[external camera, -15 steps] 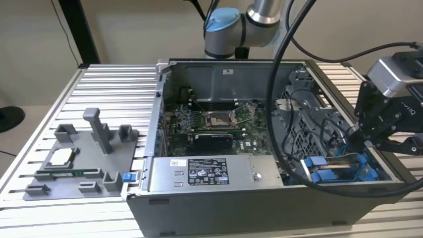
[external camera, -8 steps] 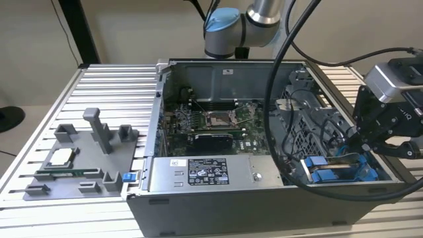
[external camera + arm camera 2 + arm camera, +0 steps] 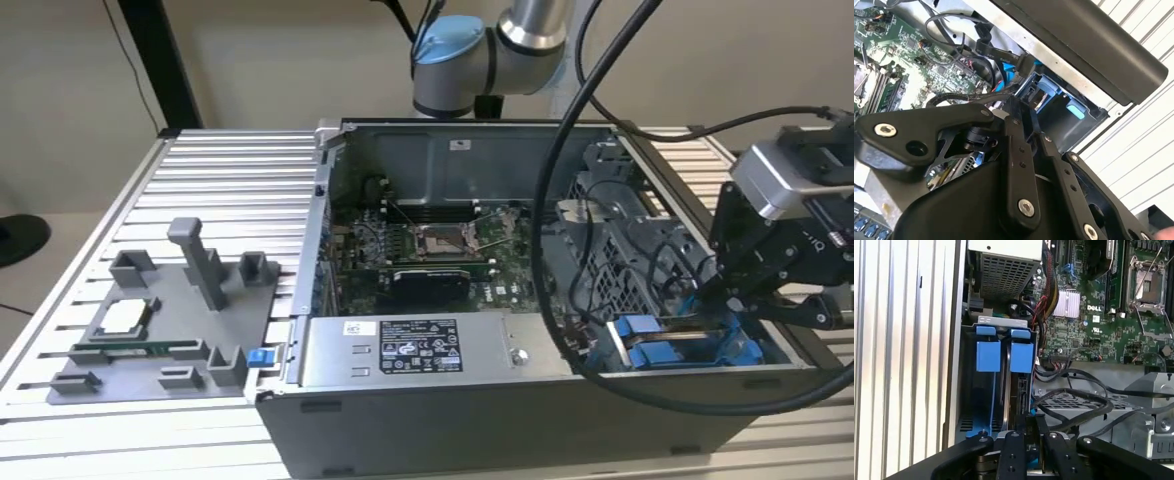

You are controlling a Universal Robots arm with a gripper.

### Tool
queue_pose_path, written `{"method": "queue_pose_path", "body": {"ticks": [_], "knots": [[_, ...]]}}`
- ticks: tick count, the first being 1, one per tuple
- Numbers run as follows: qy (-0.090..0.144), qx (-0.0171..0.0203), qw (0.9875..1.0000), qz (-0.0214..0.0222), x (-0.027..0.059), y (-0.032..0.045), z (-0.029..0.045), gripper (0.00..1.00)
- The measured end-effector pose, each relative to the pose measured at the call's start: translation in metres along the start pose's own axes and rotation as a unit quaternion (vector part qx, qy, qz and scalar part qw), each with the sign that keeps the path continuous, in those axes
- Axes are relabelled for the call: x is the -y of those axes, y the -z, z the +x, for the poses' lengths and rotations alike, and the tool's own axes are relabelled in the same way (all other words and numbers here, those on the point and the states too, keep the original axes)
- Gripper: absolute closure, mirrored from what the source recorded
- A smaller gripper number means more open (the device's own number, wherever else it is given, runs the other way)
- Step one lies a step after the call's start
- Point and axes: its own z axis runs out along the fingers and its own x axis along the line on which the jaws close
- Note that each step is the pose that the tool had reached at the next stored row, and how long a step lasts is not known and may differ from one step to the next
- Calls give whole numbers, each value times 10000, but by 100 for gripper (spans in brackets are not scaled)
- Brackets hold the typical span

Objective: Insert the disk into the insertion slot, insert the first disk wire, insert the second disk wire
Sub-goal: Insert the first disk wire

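Aluminium worktop (image 3: pixel 80 230) carries the open computer case (image 3: pixel 441 420); at the exterior view's right my end effector (image 3: pixel 1032 435) reaches down with closed fingers at the drive bay, no disk between them.
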Motion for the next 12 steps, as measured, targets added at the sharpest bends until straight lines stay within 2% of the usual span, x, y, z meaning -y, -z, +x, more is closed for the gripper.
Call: {"method": "queue_pose_path", "body": {"ticks": [3, 8, 12], "knots": [[0, 1, 10000, 0, 6, -11, 3, 100], [-10, -8, 10000, 1, 9, -71, 14, 100], [-19, -8, 10000, 3, 10, -83, 16, 100]]}}
